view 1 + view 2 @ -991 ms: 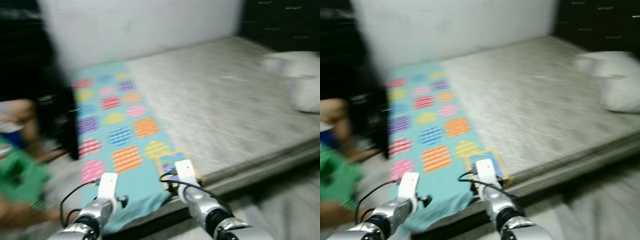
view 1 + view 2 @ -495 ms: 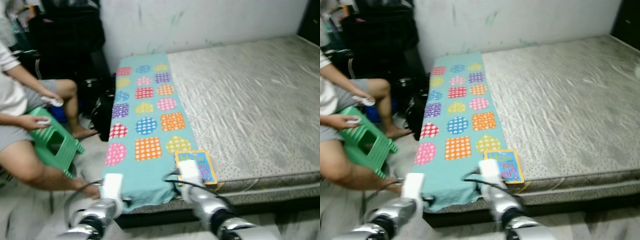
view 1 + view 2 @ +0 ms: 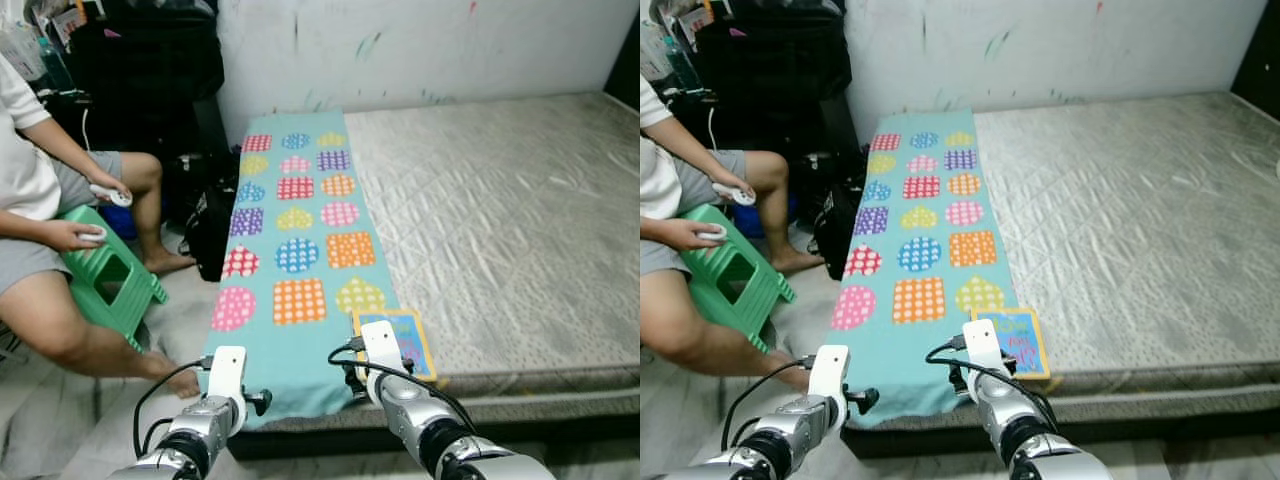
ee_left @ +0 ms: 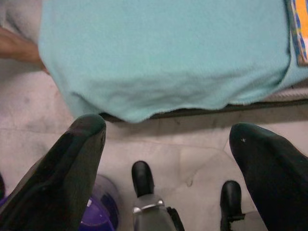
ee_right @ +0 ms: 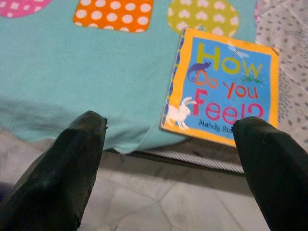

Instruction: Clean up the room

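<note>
Two tools are hanging wide open at the bed's [image 3: 520, 220] near edge, the right tool [image 5: 173, 159] nearest the book [image 5: 224, 86] lying on the blanket's [image 3: 300, 250] corner, so it wants a level, edge-on grip.

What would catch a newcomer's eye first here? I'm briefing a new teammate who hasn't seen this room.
First the turquoise blanket with bright dotted patches, running down the left side of the grey mattress and hanging over its near edge. Next, the yellow-bordered picture book lying at the blanket's near right corner, just ahead of the open right gripper. To the left, a person sits on a green stool.
</note>
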